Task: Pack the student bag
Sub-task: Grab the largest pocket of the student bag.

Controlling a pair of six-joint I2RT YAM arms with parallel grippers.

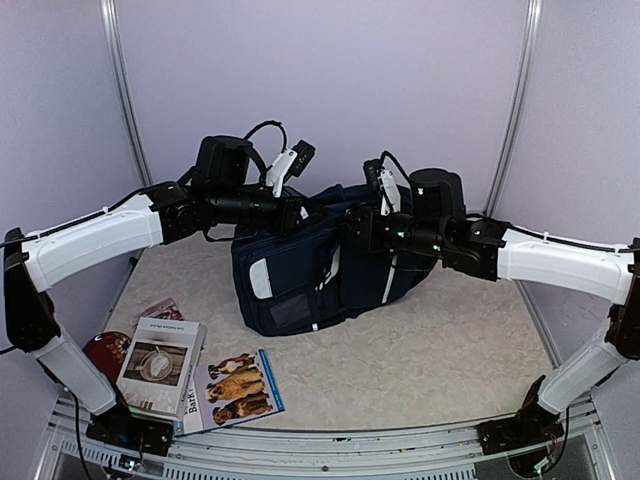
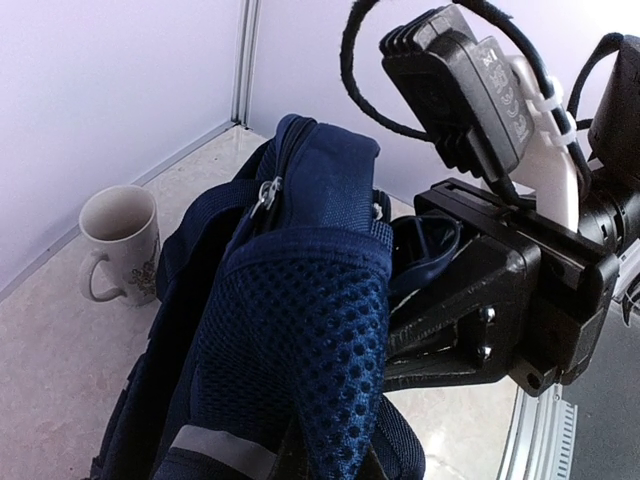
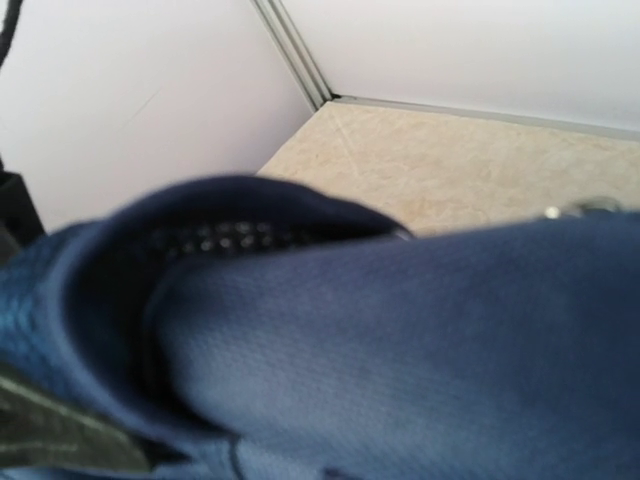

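The student bag sits slumped in the middle of the table, just behind the books at the near left corner, and a mug stands beside it near the wall. The left gripper is at the bag's top left rim with its jaws pressed together and, as far as the crowded wrist view shows, pinching the navy fabric. The right gripper meets the top rim from the other side; blue cloth fills its wrist view and its jaws are closed.
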